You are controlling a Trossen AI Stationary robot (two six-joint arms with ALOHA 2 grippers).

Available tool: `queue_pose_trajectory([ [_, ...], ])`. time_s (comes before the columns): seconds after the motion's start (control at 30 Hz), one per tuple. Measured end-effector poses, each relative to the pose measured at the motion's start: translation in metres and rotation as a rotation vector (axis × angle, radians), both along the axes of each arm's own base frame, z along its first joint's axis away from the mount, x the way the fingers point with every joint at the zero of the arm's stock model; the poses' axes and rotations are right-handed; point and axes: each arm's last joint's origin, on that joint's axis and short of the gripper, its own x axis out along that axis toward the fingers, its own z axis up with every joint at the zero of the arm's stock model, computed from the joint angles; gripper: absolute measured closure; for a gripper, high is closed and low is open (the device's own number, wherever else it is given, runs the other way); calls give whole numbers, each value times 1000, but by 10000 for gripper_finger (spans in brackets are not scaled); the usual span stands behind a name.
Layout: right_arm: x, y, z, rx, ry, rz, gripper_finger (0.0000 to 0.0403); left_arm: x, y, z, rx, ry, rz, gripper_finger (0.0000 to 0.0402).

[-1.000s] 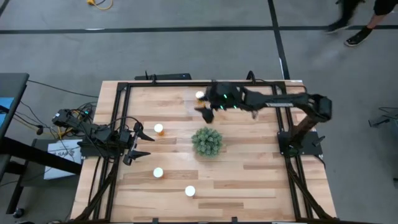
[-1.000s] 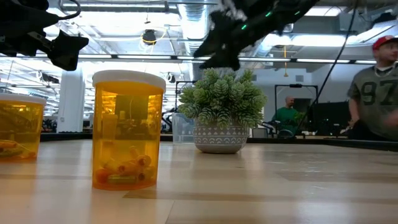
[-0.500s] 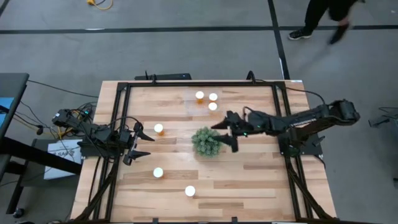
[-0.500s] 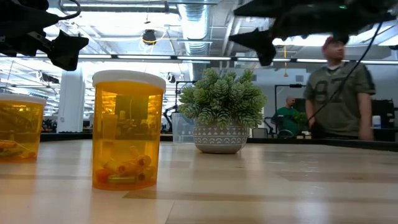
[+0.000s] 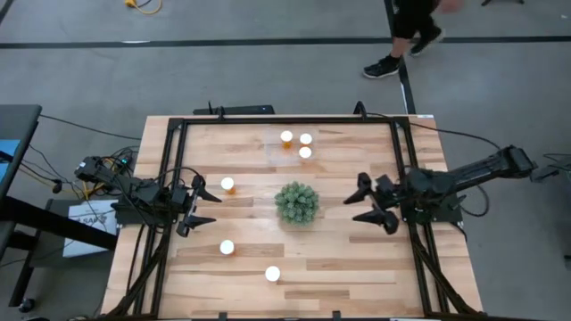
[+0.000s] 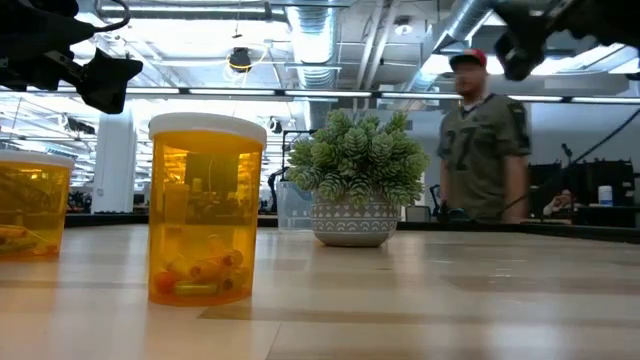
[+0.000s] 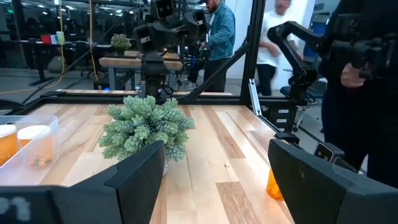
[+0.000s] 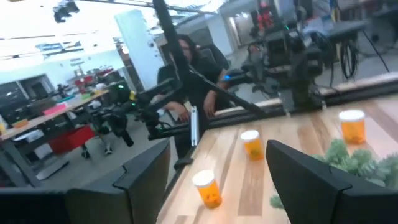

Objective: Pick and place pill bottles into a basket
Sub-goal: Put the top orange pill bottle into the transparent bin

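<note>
Six pill bottles stand upright on the wooden table: three are clustered at the far edge, and, sitting in the clear basket, whose wall shows in the left wrist view and the low view; three are loose, one near the left gripper and two toward the near edge, and. A green potted plant stands at the table's middle. The left gripper hovers by the left edge with its fingers spread and nothing between them; the right gripper hangs near the right edge, fingers likewise parted and empty. A person passes beyond the table. In the low view the nearest bottle is translucent orange plastic holding only a few capsules, so it is likely very light, stiff and easily tipped or nudged away. Its smooth round wall may slip; the best hold is probably across the body just under the white cap, squeezed squarely and gently.
</note>
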Motion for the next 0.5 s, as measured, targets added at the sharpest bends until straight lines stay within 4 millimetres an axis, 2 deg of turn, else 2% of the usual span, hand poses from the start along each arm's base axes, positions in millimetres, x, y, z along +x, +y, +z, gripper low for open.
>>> queue_pose_trajectory([
  [0.17,-14,0,9,4,-72,10,143,0,0,0,0,0,0,125],
  [0.4,-34,-5,3,51,-169,9,143,0,0,0,0,0,0,125],
  [0.5,-44,-7,7,68,-223,19,143,0,0,0,0,0,0,125],
])
